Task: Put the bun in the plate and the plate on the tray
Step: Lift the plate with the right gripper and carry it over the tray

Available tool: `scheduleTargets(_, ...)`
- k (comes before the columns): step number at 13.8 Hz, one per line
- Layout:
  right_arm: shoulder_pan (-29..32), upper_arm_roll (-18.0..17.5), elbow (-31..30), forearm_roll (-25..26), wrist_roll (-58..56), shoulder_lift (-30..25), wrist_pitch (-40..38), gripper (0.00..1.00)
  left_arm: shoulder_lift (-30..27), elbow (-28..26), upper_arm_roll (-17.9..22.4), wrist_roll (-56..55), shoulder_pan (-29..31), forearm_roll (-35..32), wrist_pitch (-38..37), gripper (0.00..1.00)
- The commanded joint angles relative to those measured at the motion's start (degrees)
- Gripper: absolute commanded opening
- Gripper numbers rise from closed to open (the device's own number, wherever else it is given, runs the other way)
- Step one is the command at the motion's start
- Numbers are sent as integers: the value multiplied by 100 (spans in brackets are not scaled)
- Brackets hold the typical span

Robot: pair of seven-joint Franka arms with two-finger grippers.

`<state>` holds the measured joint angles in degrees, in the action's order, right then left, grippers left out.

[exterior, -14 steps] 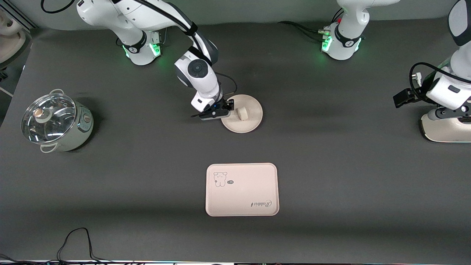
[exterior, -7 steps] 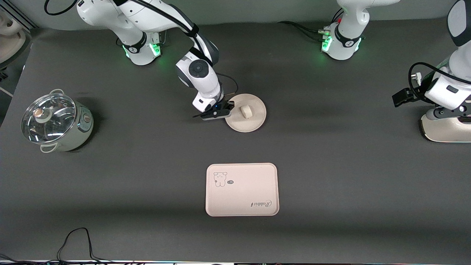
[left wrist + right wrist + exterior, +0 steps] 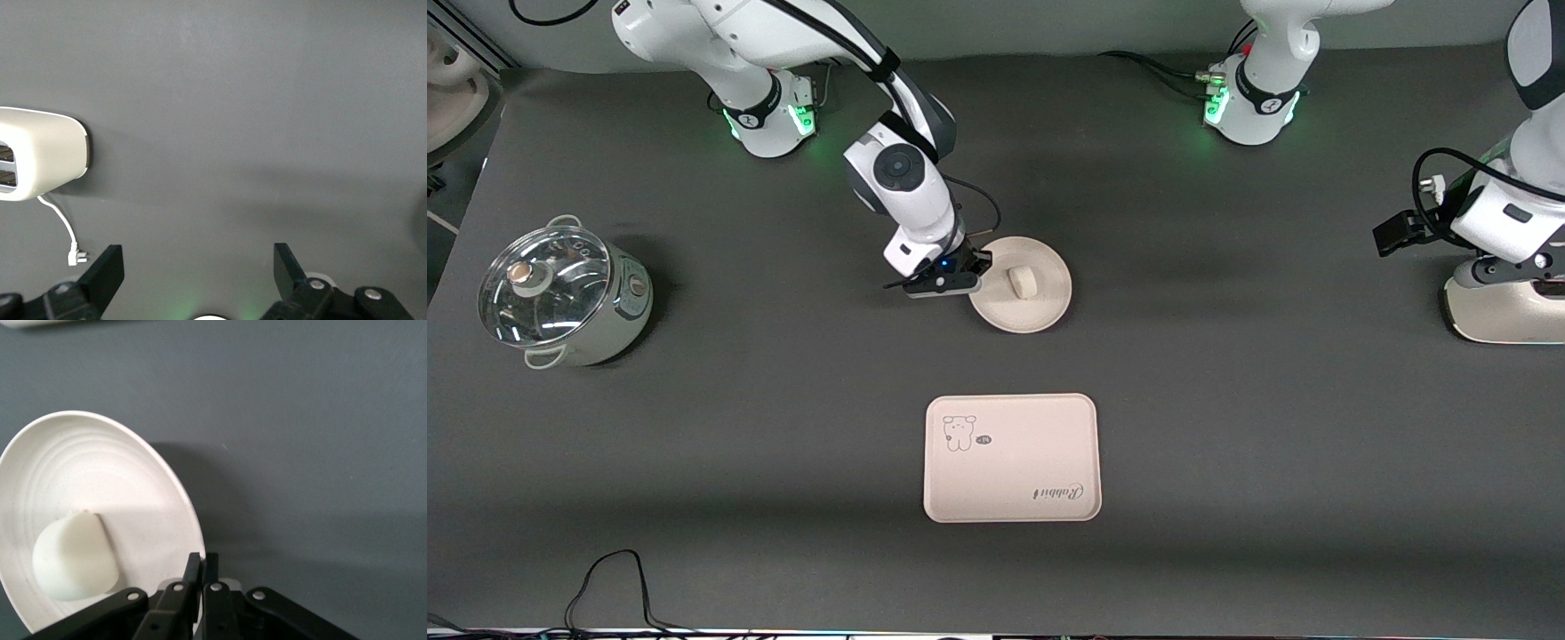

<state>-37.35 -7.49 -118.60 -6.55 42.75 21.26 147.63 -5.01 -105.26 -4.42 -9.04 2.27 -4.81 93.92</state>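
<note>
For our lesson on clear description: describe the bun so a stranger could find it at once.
Start at the pink rectangular tray near the front camera. Farther from the camera lies a round cream plate, its rim pinched by the right hand. The bun is the small smooth white lump on that plate, the only thing it carries.

— what's the tabletop (image 3: pixel 1227 400) made of?
— looks like a dark grey matt sheet, smooth and even, no shine.
— and the plate (image 3: pixel 100 473)?
— matt cream, maybe ceramic or plastic, with faint rings worked into its face. the bun (image 3: pixel 73 550) on it is white, smooth and soft-looking, with no gloss.
— the tray (image 3: pixel 1011 458)?
— smooth pale pink, plastic by the look, with a dull sheen.
— the pot (image 3: pixel 560 298)?
— a clear glossy glass lid over a pale shiny body.
— the right claw (image 3: pixel 200 583)?
— black, hard, matt plastic or metal. the arms have glossy white shells.
</note>
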Motion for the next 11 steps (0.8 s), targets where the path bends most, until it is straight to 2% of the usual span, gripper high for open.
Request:
scheduleTargets(1,43,2,869,-416,-13,-122,-820,0,-132,137,134,-18,-304,33,-217,100)
scheduleTargets(3,235,2,1626,-452,-21,-17,-1374,0,-123,199,528,-71,-770,16,-243,100)
scheduleTargets(4,324,2,2004,-452,-30,53,-1586,0,-123,207,530,-71,-754,24,-243,100)
scheduleTargets(5,446,2,2425,-461,-30,167,-1779,0,-123,242,513,-63,-737,24,-234,100)
scheduleTargets(8,789,-15,3884,-461,-187,965,-2263,0,-71,391,434,34,-580,51,-269,100)
scheduleTargets(11,1167,-42,4861,-461,-696,1756,-2265,0,0,488,21,34,-280,51,-287,100)
